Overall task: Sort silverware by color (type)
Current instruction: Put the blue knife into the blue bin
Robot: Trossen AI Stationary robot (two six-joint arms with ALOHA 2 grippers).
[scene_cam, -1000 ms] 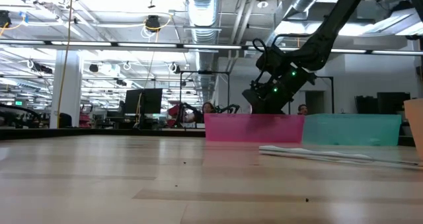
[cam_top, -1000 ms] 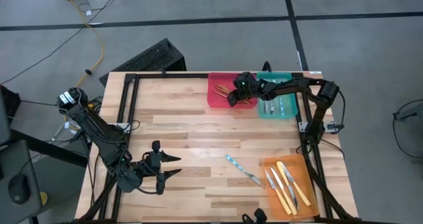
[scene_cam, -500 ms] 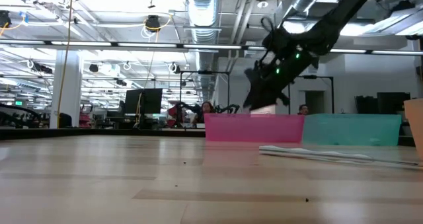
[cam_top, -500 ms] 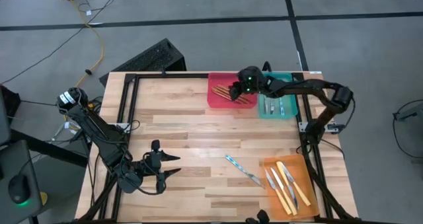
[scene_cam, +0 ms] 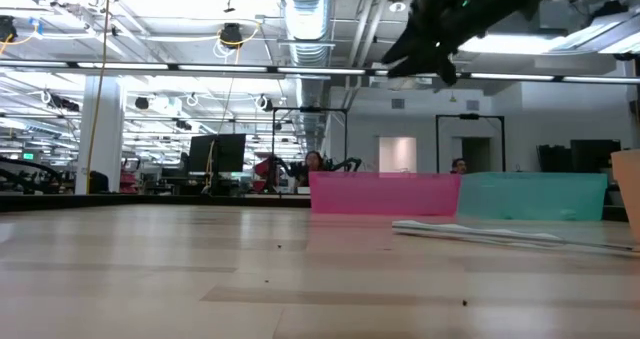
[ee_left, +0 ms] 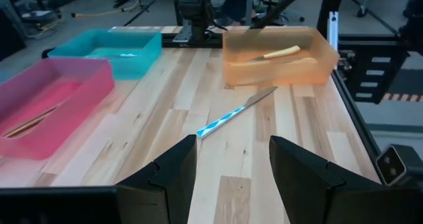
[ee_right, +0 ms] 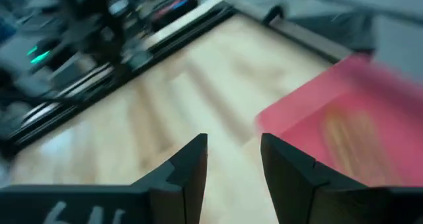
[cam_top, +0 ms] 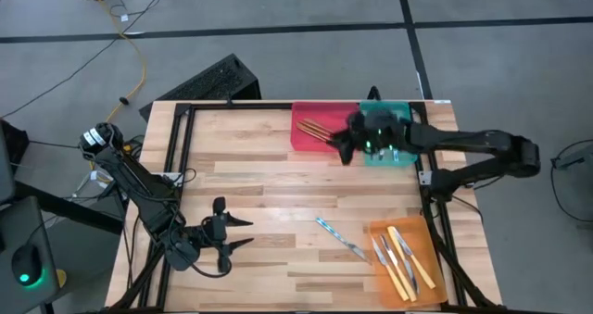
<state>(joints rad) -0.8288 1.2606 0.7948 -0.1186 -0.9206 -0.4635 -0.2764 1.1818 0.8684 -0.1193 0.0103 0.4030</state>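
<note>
One light-blue-handled metal knife [cam_top: 338, 238] lies flat on the bare wood, also in the left wrist view [ee_left: 234, 112] and the low view [scene_cam: 500, 234]. Tan wooden sticks [cam_top: 315, 129] lie in the red tray [cam_top: 298, 140]. Blue-handled pieces [cam_top: 380, 151] lie in the teal tray [cam_top: 400, 108]. Yellow-handled knives [cam_top: 400, 257] lie in the orange tray [cam_top: 435, 277]. My right gripper [cam_top: 345, 153] hangs open and empty, high above the red tray's near edge [ee_right: 234, 141] [scene_cam: 410, 59]. My left gripper [cam_top: 246, 232] waits open near the table's near left corner [ee_left: 231, 145].
The three trays stand along the table's right side: red [ee_left: 53, 98] and teal [ee_left: 112, 52] at the far edge, orange [ee_left: 277, 55] at the near right corner. A black frame [cam_top: 176, 129] borders the table. Bare wood lies between my left gripper and the trays.
My right gripper has risen from low over the red tray to well above it and moved toward the table's near edge and a little right. The wooden sticks stay in the red tray. My left arm has kept still.
</note>
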